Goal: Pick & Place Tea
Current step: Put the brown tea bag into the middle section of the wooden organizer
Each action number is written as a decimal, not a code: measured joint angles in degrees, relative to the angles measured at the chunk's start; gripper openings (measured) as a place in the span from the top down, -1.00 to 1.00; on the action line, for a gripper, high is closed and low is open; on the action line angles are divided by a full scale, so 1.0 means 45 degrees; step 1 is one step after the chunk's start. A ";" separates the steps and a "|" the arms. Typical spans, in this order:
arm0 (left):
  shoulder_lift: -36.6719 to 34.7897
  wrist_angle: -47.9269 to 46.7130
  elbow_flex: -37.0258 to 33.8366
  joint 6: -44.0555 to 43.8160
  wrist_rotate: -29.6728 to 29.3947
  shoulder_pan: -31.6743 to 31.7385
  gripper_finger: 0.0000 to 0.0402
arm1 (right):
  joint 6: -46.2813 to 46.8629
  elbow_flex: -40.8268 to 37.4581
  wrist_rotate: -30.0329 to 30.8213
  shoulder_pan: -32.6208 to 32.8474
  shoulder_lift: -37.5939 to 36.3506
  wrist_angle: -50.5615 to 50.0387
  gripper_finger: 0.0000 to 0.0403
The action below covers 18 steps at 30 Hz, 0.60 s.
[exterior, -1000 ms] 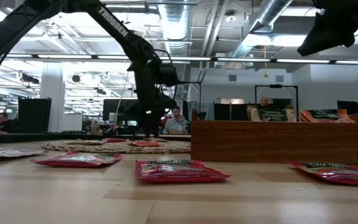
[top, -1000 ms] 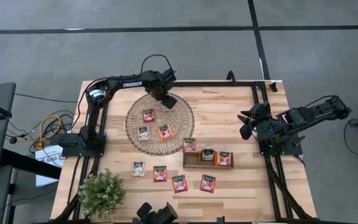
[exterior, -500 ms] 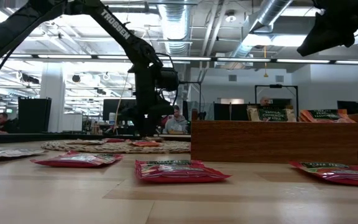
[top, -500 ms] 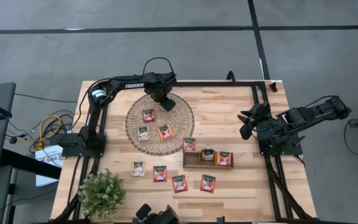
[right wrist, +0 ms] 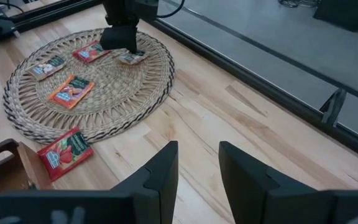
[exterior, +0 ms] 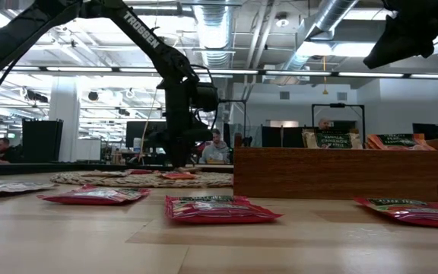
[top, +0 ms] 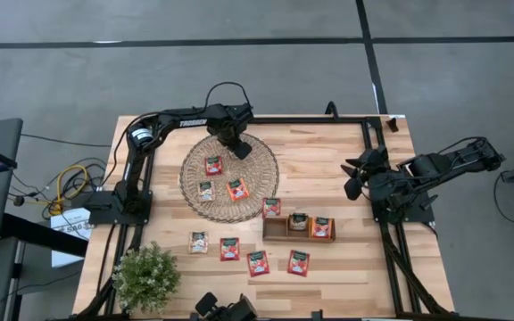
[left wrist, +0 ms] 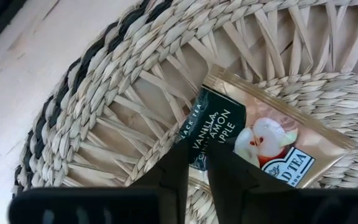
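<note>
On the wicker mat (left wrist: 92,112), left gripper (left wrist: 196,163) is at a thin, floppy beige sachet (left wrist: 272,140), not yet pinching it; right gripper (right wrist: 197,168) is idling open.

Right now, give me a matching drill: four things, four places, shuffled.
1 left gripper
2 right gripper
3 wooden tray
4 plant

A corner of the table on the left arm's side
B above the wicker mat, at a beige sachet
C off the mat, near the table's right edge
D beside the mat, sachets inside

1-B, 2-C, 3-D, 4-A
</note>
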 joint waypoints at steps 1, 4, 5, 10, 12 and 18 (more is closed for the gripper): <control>0.0000 0.0000 0.0000 -0.0003 0.0006 -0.0005 0.80 | 0.0000 0.0000 -0.0001 0.0000 0.0000 0.0000 0.46; 0.0000 0.0000 0.0000 -0.0010 0.0034 -0.0005 0.81 | 0.0000 0.0000 -0.0001 0.0000 0.0000 0.0000 0.46; 0.0000 0.0008 0.0000 -0.0030 0.0011 -0.0005 0.80 | 0.0000 0.0000 -0.0001 0.0000 0.0000 0.0000 0.46; -0.0164 0.0010 -0.0005 -0.0039 -0.0230 -0.0015 0.73 | 0.0000 0.0000 -0.0006 0.0000 0.0000 0.0000 0.46; -0.0364 0.0029 0.0000 -0.0036 -0.0189 -0.0015 0.68 | 0.0000 0.0000 -0.0010 0.0000 0.0000 0.0000 0.46; -0.0477 -0.0163 0.0401 0.0170 -0.0130 -0.0010 0.45 | -0.0005 0.0000 -0.0023 0.0000 0.0000 0.0000 0.46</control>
